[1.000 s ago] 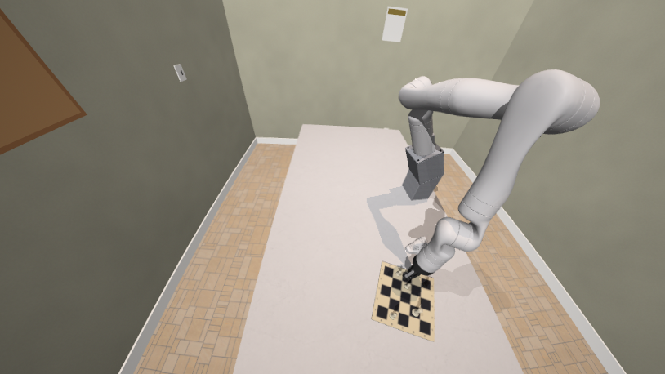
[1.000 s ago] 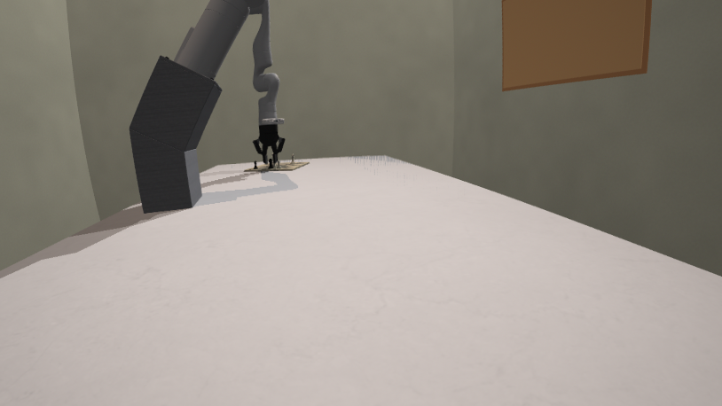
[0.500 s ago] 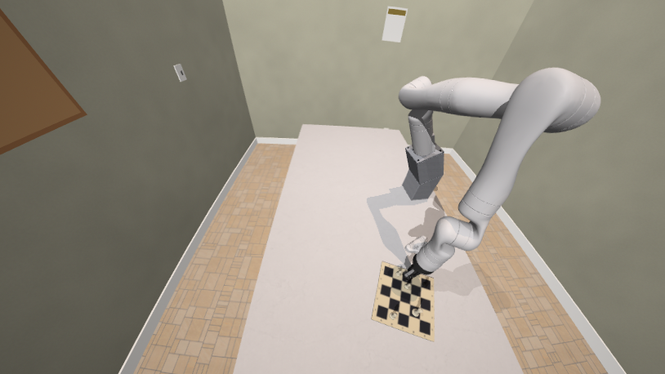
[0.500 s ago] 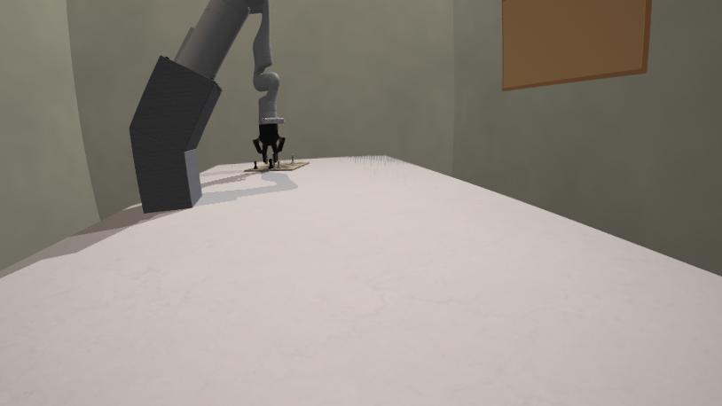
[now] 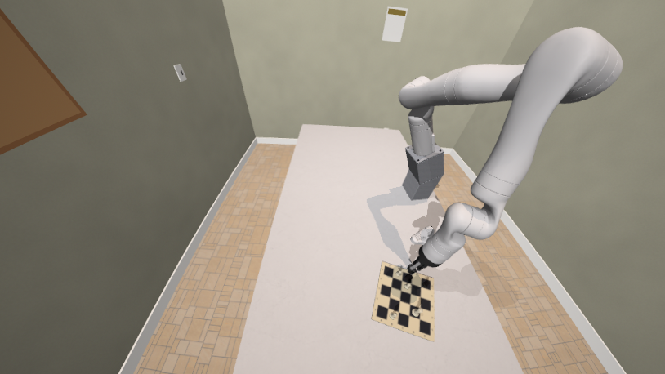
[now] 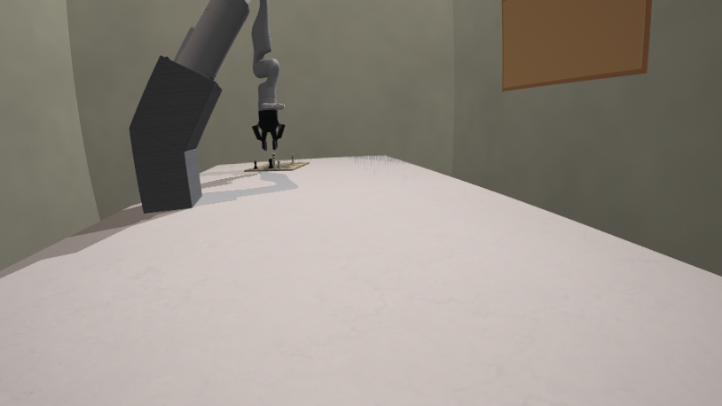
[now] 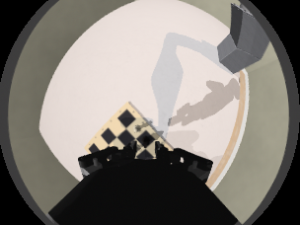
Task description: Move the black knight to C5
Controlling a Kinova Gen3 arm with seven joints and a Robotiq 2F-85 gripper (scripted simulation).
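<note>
The claw (image 5: 411, 269) (image 6: 270, 147) (image 7: 145, 145) hangs over the board (image 5: 377, 302) (image 6: 297, 166) (image 7: 129, 106), partly open and gripping nothing. Below it, what looks like the black knight (image 5: 408, 278) (image 6: 270, 162) (image 7: 146, 140) stands mid-row at the board's arm-base edge; I can't read its square

Drab green walls (image 5: 302, 60) (image 6: 353, 75) enclosed the room, with white skirting (image 5: 195, 242) along their foot. The floor (image 5: 223, 242) was laid in tan blocks of mixed sizes, and showed on both sides of a long, pale, faintly veined table (image 5: 316, 209) (image 6: 383, 283) (image 7: 109, 64). A brown panel with a darker edge (image 5: 32, 88) (image 6: 575, 42) hung on one wall; a small pale plate (image 5: 180, 73) and a white rectangle with a brownish-gold band (image 5: 394, 28) were also wall-mounted. Soft-toned shadows lay across the tabletop.
</note>
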